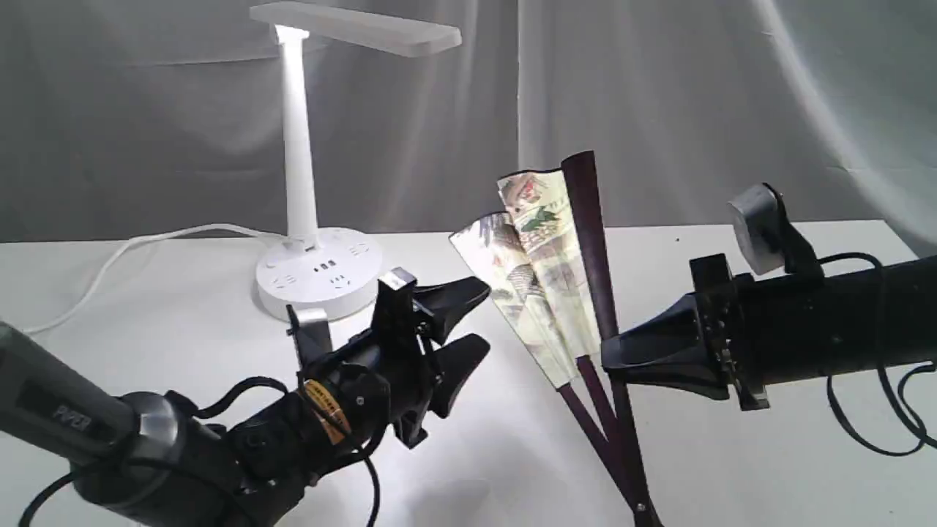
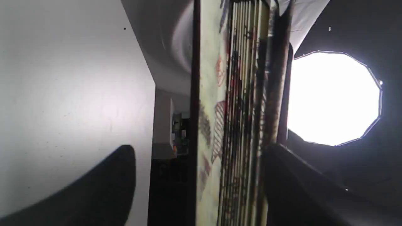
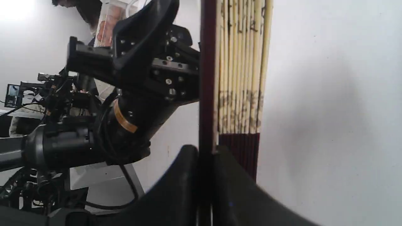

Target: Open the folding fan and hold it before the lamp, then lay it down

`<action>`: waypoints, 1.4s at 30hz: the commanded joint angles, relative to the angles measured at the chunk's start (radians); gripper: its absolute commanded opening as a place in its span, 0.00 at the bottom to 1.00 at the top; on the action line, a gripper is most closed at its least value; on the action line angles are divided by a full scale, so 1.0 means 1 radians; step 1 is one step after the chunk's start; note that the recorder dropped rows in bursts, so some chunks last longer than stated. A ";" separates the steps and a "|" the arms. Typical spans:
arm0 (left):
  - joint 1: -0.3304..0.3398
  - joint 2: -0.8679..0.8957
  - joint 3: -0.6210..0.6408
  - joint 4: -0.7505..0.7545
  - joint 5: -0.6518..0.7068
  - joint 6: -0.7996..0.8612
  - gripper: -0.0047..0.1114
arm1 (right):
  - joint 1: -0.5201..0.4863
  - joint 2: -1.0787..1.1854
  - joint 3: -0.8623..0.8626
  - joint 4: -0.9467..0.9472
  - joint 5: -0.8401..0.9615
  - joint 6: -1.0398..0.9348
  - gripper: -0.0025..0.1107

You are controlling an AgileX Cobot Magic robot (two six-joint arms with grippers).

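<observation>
White tabletop [image 1: 146, 293], grey curtain [image 1: 659, 110] behind | fan [image 1: 545, 271] part-open, upright, right of lamp [image 1: 296, 168] | right fingers [image 1: 651, 351] clenched on its dark guard | left fingers [image 1: 454, 296] released, just beside leaf, seemingly not touching

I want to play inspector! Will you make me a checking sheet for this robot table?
Surface: white tabletop.
Job's things: cream paper folding fan with dark ribs, partly open, upright; white plastic desk lamp standing behind.
Clutter: nothing seen.
Tools: left tool open, beside the fan; right tool shut on fan's dark guard.
Cables: white lamp cord; black arm cables.
Surroundings: grey curtain.
</observation>
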 commanded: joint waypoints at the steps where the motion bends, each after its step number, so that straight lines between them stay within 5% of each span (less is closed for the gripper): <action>1: 0.002 0.035 -0.062 0.009 -0.016 -0.074 0.55 | -0.004 -0.018 0.005 0.006 0.015 -0.013 0.02; 18: 0.002 0.074 -0.205 0.012 -0.016 -0.100 0.36 | -0.002 -0.016 0.005 0.006 0.015 -0.013 0.02; 25: 0.002 0.074 -0.205 0.008 -0.016 -0.098 0.04 | -0.002 -0.016 0.005 0.006 0.015 -0.013 0.02; 32: 0.002 0.074 -0.205 0.017 -0.016 -0.100 0.04 | -0.002 -0.016 0.005 0.014 0.015 -0.013 0.03; 42: 0.002 0.070 -0.203 0.104 -0.016 -0.204 0.04 | -0.002 -0.016 0.005 0.051 0.015 -0.013 0.41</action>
